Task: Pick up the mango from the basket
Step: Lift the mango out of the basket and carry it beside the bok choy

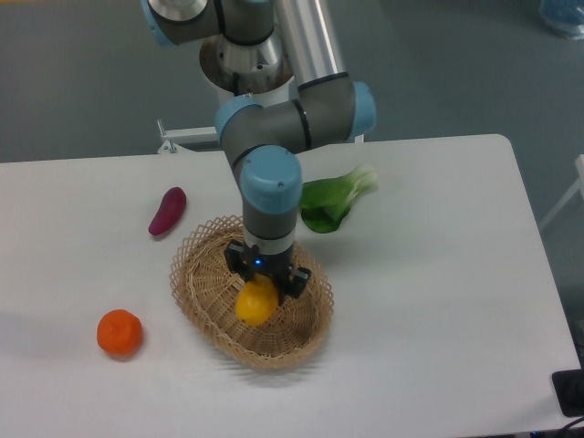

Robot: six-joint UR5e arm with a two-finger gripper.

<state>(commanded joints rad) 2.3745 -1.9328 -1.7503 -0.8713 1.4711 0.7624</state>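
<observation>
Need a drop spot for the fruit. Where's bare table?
Widest bare white table lies right of the oval wicker basket, below the green leafy vegetable. Another strip runs along the front edge. The left is crowded: purple vegetable, round orange fruit, basket, gripper on yellow mango.

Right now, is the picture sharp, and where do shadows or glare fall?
Fixed camera: mostly sharp, a little soft and grainy; even light, with no strong glare on the table; a soft shadow lies below the basket rim and left of the orange; the end effector hides the top of the mango.
</observation>
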